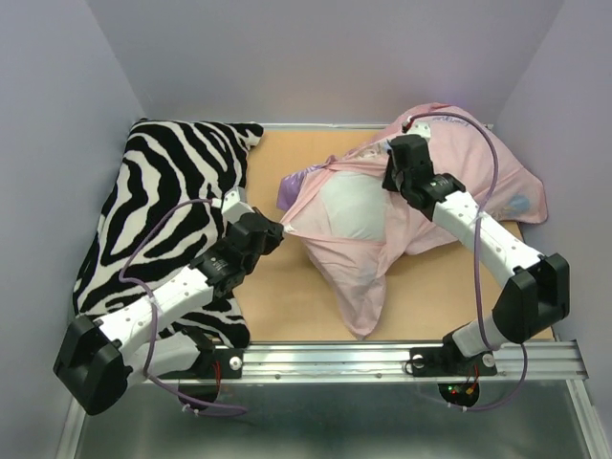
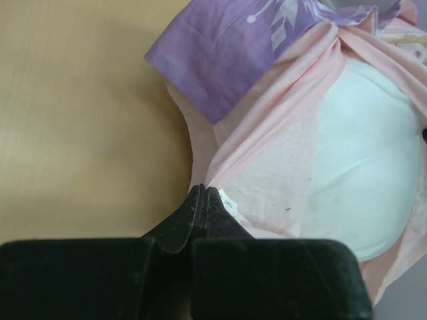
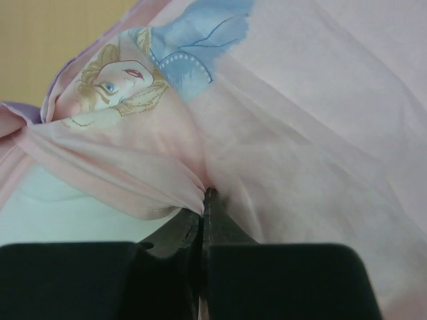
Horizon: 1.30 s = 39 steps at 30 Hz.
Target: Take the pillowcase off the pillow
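Observation:
The pillowcase (image 1: 459, 182) lies mostly right side out, pale pink, at the centre right of the table, with a purple patch at its far left (image 1: 292, 186). The white pillow (image 1: 352, 212) bulges out through its stretched opening. My left gripper (image 1: 280, 232) is shut on the opening's near-left edge; the left wrist view shows the pink cloth (image 2: 267, 113) pulled taut from the closed tips (image 2: 202, 193), a small white tag (image 2: 230, 202) beside them and the pillow (image 2: 367, 173) beyond. My right gripper (image 1: 397, 179) is shut on a fold of pink cloth (image 3: 133, 173) at the opening's far side, its tips (image 3: 205, 195) closed, the pillow (image 3: 47, 210) showing below.
A zebra-striped cushion (image 1: 163, 210) fills the left side under my left arm. Bare wooden tabletop (image 1: 277, 296) lies between the arms. Grey walls close in the back and sides. A metal rail (image 1: 382, 359) runs along the near edge.

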Each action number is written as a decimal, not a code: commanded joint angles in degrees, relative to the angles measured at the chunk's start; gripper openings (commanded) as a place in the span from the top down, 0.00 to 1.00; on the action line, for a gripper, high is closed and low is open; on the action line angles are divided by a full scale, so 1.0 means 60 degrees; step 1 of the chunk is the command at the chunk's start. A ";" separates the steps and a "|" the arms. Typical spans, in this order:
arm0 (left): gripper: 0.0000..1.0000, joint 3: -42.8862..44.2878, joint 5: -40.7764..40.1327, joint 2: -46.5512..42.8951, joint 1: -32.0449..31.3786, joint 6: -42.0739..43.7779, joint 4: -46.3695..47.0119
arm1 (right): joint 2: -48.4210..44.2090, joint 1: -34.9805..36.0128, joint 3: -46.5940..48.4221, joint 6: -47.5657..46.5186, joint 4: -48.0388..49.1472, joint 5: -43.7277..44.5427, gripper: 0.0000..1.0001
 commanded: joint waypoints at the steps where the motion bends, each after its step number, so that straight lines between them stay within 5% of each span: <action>1: 1.00 -0.0809 -0.0335 0.0316 0.0500 -0.0177 0.0026 | 0.0230 -0.0222 -0.0434 0.0074 -0.0450 0.0047 0.98; 6: 1.00 -0.1410 0.0486 0.1620 0.0223 -0.0119 0.1403 | 0.0114 -0.0148 -0.0903 0.0119 -0.0436 -0.0348 0.87; 8: 1.00 -0.1425 0.0589 0.2030 0.0134 -0.0090 0.1740 | -0.0295 0.0085 -0.0918 0.0046 -0.0450 -0.0364 0.69; 9: 1.00 -0.1410 0.0691 0.2409 0.0090 -0.0075 0.1958 | -0.0485 0.0202 -0.0860 -0.0056 -0.0450 -0.0364 0.48; 13: 1.00 -0.1191 0.0838 0.2940 -0.0203 0.0115 0.2312 | -0.1146 0.1633 -0.0377 -0.0451 -0.0480 0.0176 0.20; 23: 1.00 -0.0415 0.1029 0.2633 -0.0350 0.0510 0.2122 | -0.1118 0.5050 -0.0418 -0.0760 -0.1007 0.1525 0.12; 29: 1.00 -0.0209 0.1029 0.2311 -0.0350 0.0599 0.1785 | -0.0342 0.5037 -0.1283 -0.0746 -0.1401 0.3266 0.00; 39: 1.00 -0.0136 0.1145 0.1593 -0.0335 0.0774 0.1594 | 0.1195 0.4364 -0.1709 -0.0335 -0.1754 0.2289 0.03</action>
